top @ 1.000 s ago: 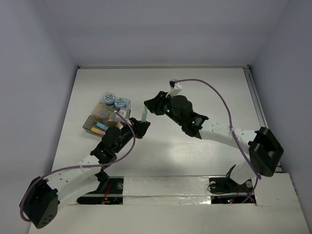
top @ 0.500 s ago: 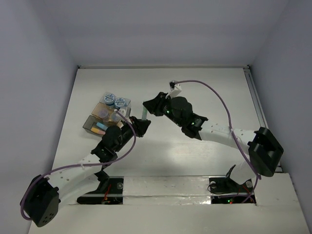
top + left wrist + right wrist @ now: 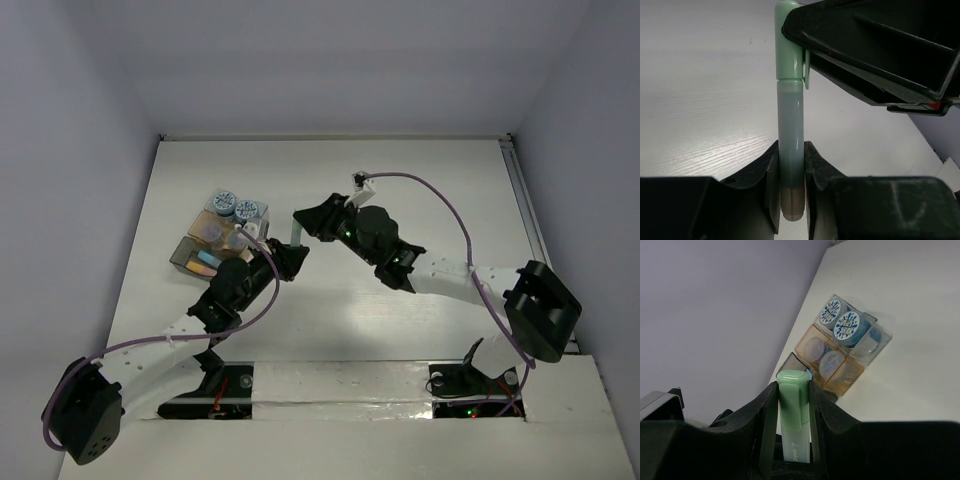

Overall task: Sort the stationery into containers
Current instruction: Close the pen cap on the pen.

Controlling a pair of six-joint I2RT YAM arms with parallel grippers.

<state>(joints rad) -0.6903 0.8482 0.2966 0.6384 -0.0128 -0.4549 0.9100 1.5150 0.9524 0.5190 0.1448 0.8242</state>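
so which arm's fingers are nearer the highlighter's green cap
Right. The right fingers clamp the green cap itself. The left fingers grip the opposite end of the highlighter's barrel, clear of the cap.

White table (image 3: pixel 330 170), lilac walls (image 3: pixel 340 70) on 3 sides, metal rail (image 3: pixel 527 200) – rt edge, shiny strip (image 3: pixel 340 385) – nr front.

Robot lab test cell: white desk (image 3: pixel 440 160) boxed in by plain pale-violet walls (image 3: pixel 70 150), left arm (image 3: pixel 150 350) and right arm (image 3: pixel 450 275) bolted to a white mounting strip (image 3: pixel 340 385) at the near edge, purple cables (image 3: pixel 466 232) looped along them.
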